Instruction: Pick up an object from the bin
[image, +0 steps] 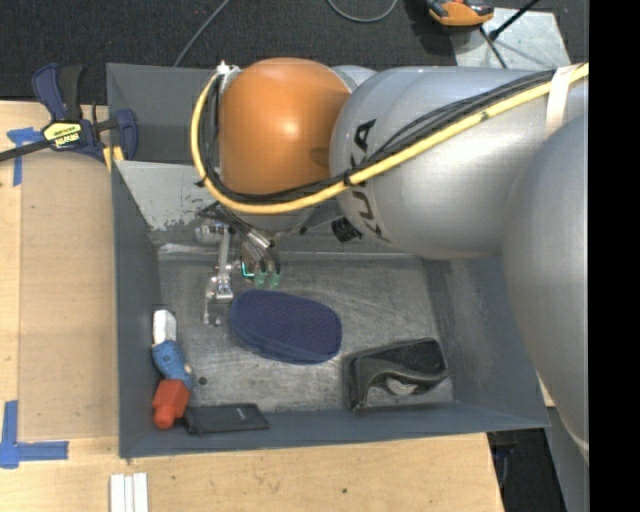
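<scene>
Blue oval pad (287, 327) lies mid-bin — bare floor (395, 300) right of it.

Dark blue oval pad (286, 327), grey bin (135, 300)

Dark blue oval pouch (287, 326), lying flat, mid bin (136, 330).

My claw (236, 288) hung in the upper left part of the bin (136, 330), over the upper left end of the oval pad (290, 328), which lay at the middle of the floor. To the pad's lower right, near the bottom wall, sat the shoe-shaped thing (398, 373). Along the left wall lay the small tube-like toy (166, 365). Just right of its lower end, the flat slab (225, 418) rested against the bottom wall. My arm (450, 150) covered the frame's upper right.
</scene>
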